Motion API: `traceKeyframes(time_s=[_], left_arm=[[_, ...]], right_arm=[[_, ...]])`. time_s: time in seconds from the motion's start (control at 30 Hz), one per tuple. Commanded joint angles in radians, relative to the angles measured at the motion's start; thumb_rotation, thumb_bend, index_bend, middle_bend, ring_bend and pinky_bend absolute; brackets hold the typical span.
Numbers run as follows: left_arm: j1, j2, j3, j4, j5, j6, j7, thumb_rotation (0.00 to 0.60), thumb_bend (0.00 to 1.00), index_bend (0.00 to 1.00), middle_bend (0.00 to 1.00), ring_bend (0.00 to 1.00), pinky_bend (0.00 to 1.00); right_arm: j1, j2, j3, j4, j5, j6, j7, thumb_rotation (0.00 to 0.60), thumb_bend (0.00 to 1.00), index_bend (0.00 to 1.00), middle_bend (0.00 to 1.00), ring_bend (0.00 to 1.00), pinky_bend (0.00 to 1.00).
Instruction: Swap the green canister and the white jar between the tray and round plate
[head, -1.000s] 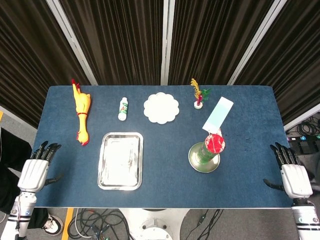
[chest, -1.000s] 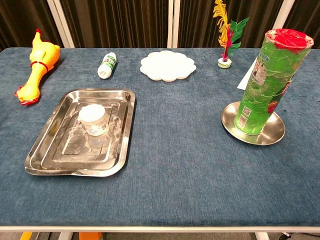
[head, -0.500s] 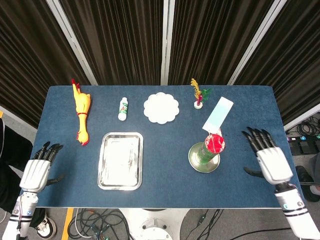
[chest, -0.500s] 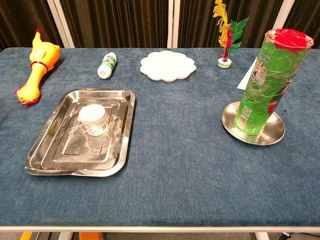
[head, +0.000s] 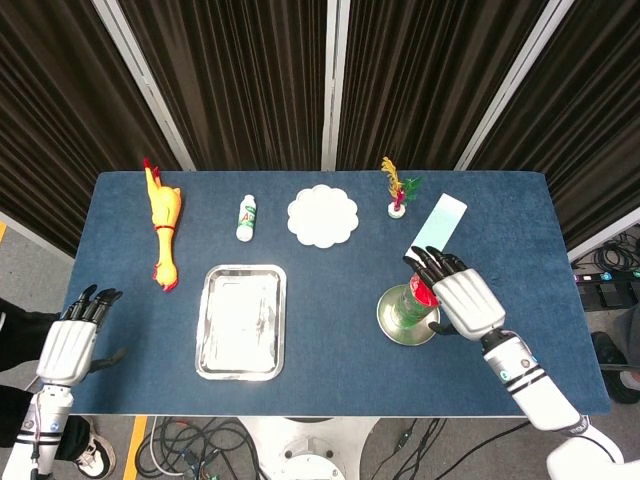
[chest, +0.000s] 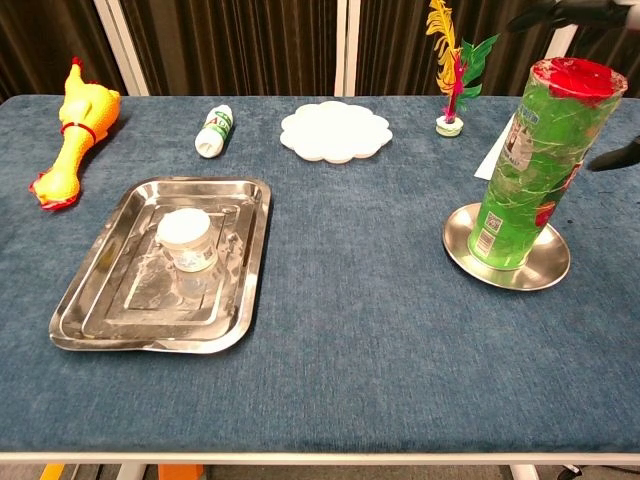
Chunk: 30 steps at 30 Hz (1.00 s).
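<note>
1. Standing upright on the round plate (chest: 553, 262), right side of the blue surface (chest: 360, 330): the green canister (chest: 528, 165), opaque green wall, printed label, red lid.
2. White jar (chest: 187, 240) sits upright in the steel tray (chest: 248, 285), left of centre; pale lid, short body, a greenish band low down.
3. Right robot hand (head: 463, 300) is just beside the canister's top in the head view, fingers spread and released, nothing held. Whether the fingers touch the canister I cannot tell. Chest view shows only dark fingertips at the frame's upper right edge.
4. Left robot hand (head: 72, 340) rests off the near-left corner of the surface, fingers apart, holding nothing.
5. Change: half a second ago the right robot hand was well apart from the canister, out by the right edge; it has come inward to the canister. The left robot hand, canister, jar, tray and plate are unchanged.
6. Farther off: rubber chicken (chest: 78, 130), small white bottle (chest: 213, 131) lying down, scalloped white dish (chest: 334, 131), feather toy (chest: 453, 70), pale blue card (head: 435, 228).
</note>
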Motion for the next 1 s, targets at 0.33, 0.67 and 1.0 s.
traceKeyframes(time_s=[0.33,0.67,1.0], left_arm=[[-0.002,-0.009,0.002,0.019,-0.002,-0.008,-0.017,0.6,0.1,0.13,0.12,0.04,0.22],[0.0,-0.015,0.002,0.033,-0.001,-0.006,-0.031,0.6,0.11,0.13,0.12,0.04,0.22],[0.005,-0.014,0.01,0.042,0.011,0.003,-0.044,0.6,0.11,0.13,0.12,0.04,0.22]], right_arm=[[0.034,-0.048,-0.009,-0.002,0.09,0.035,-0.101,0.6,0.17,0.24,0.24,0.24,0.53],[0.049,-0.066,-0.009,0.013,0.076,0.074,-0.105,0.6,0.2,0.5,0.43,0.38,0.57],[0.169,-0.1,0.103,0.008,0.108,0.047,-0.093,0.6,0.2,0.5,0.44,0.38,0.58]])
